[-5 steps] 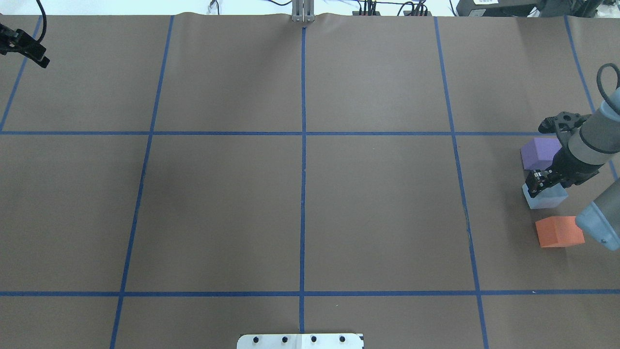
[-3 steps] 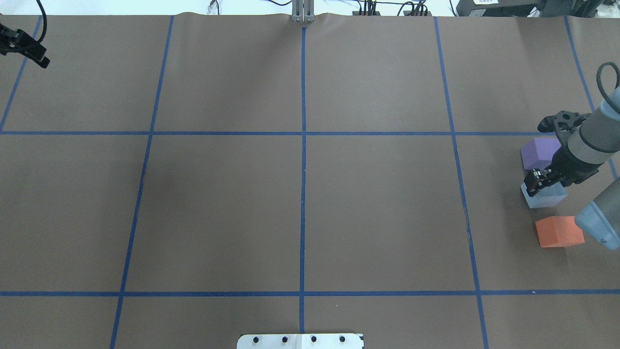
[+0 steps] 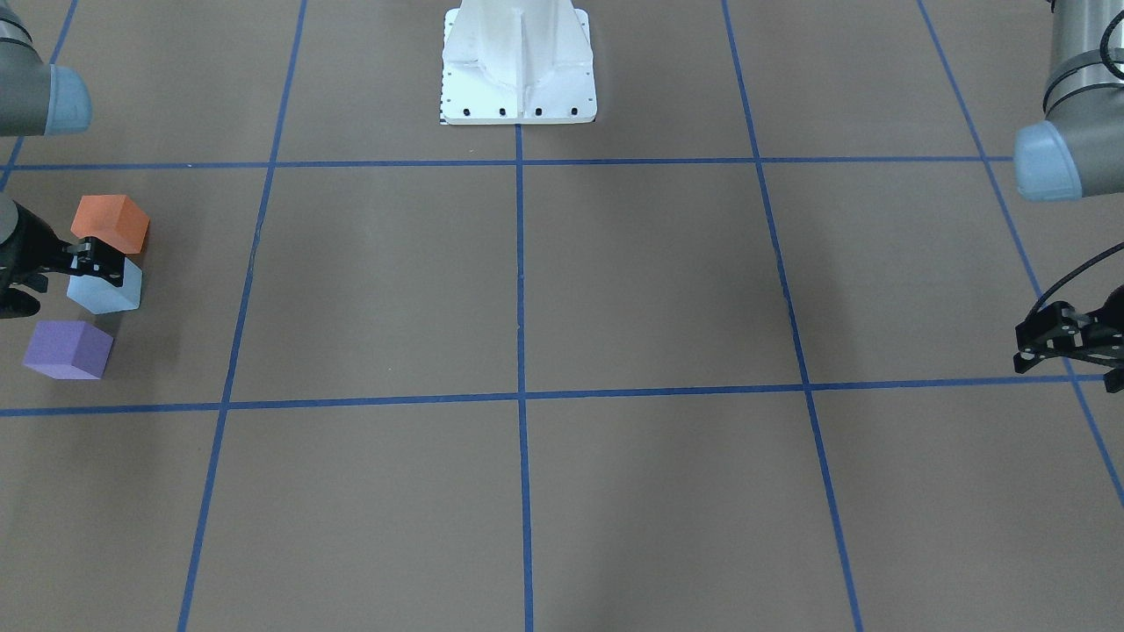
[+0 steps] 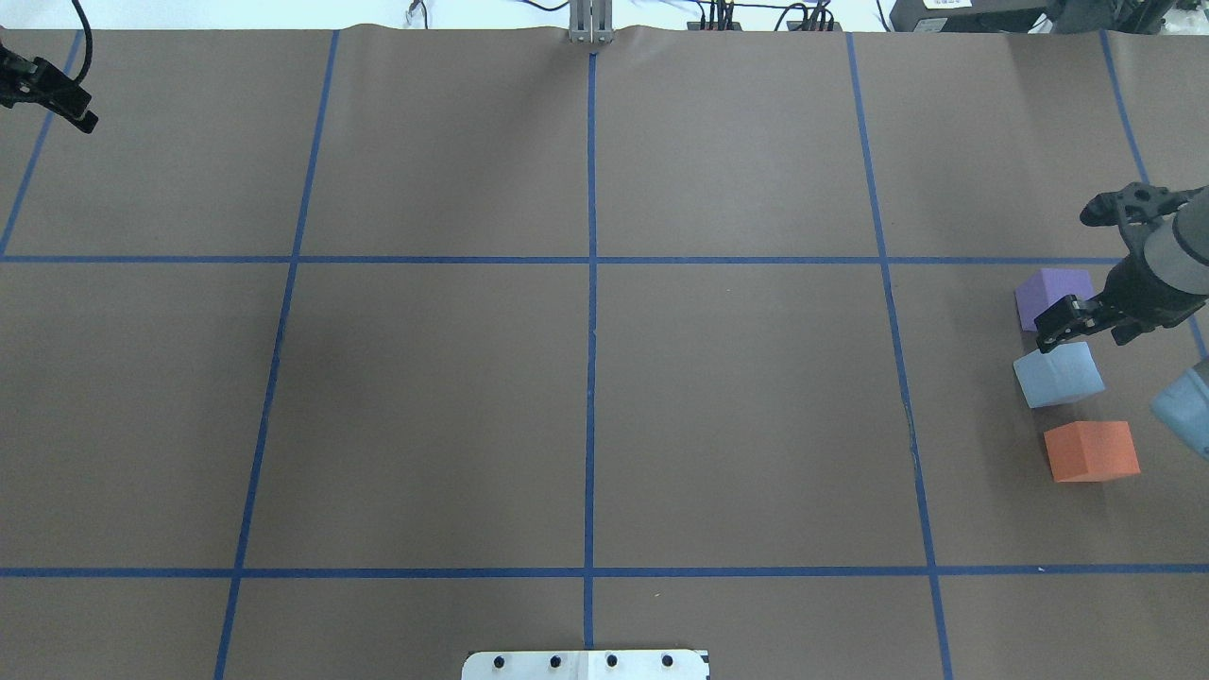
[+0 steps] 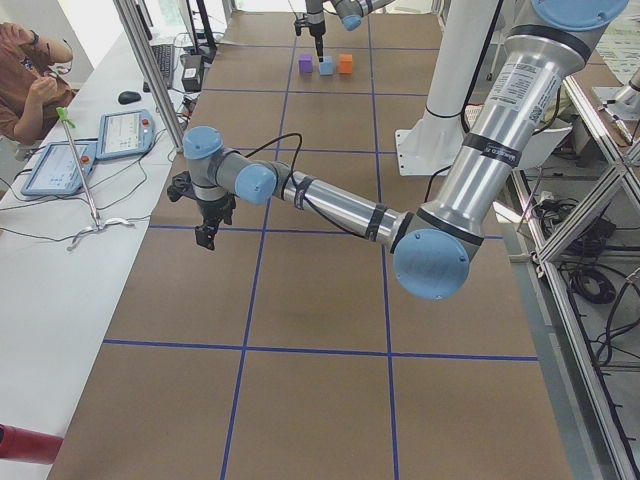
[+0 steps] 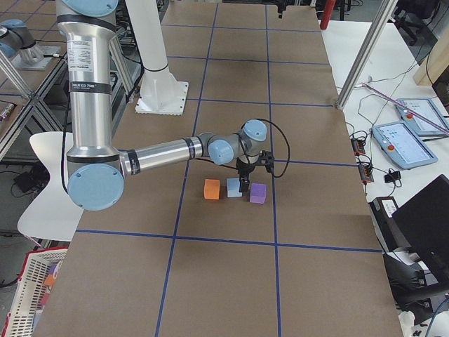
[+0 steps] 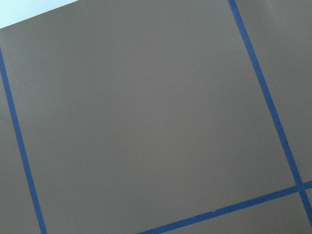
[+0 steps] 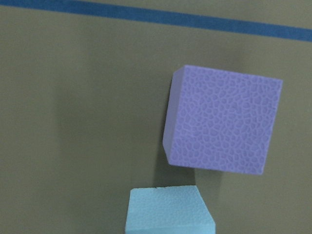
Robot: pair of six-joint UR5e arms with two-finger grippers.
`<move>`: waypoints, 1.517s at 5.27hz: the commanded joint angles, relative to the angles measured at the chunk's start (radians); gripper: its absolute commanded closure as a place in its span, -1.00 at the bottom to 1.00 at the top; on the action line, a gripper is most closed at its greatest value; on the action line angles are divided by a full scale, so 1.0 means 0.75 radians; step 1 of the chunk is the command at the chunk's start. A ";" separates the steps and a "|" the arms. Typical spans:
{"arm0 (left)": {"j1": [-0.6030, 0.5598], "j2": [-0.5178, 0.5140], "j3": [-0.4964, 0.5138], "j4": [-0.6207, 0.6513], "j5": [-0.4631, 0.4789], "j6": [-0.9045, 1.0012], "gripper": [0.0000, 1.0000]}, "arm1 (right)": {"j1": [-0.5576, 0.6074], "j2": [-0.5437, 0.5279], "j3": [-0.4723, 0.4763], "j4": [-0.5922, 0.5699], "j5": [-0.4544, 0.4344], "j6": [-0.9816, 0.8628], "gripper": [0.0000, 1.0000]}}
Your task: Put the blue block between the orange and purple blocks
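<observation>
Blue block (image 4: 1058, 375) is down on the table (image 4: 737, 397), sitting flat and free, just under and a touch robot-ward of the right gripper (image 4: 1056, 324). Purple block (image 4: 1053, 295) lies right beyond the fingertips and orange block (image 4: 1091, 450) lies past the blue one, toward the robot's base. That makes three in a row, with small gaps between neighbours and none of them touching. It's tight out here: the row sits near the table's right edge, while a big open stretch of brown paper runs away across the tape grid (image 4: 590, 378).

The right gripper hovers over the gap between purple and blue, jaws standing apart, nothing held, nothing touched. The wrist camera looks straight down on both blocks.

Left gripper (image 4: 71, 109) hangs at the far left corner, well apart from everything, and its jaws stand open.

Lettering on the arm tube (image 6: 83, 67) is too small to read.
</observation>
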State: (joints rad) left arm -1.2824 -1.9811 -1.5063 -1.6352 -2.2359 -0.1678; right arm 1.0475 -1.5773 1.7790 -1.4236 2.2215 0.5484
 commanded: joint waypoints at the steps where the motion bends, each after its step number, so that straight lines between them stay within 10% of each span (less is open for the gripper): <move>1: -0.008 0.003 -0.002 0.000 -0.009 0.017 -1.00 | 0.189 -0.020 0.066 -0.004 0.024 -0.066 -1.00; 3: -0.130 0.086 0.010 0.012 -0.013 0.237 -1.00 | 0.474 -0.010 0.031 -0.242 0.085 -0.606 -1.00; 6: -0.386 0.464 0.010 -0.046 -0.119 0.539 -1.00 | 0.604 -0.100 0.023 -0.264 0.233 -0.678 -1.00; 8: -0.384 0.469 0.059 -0.167 -0.111 0.396 -1.00 | 0.622 -0.151 0.001 -0.264 0.229 -0.666 -1.00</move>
State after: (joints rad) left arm -1.5675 -1.6412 -1.4792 -1.7146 -2.3179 0.1522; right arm 1.5093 -1.6732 1.7917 -1.6217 2.3954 0.0437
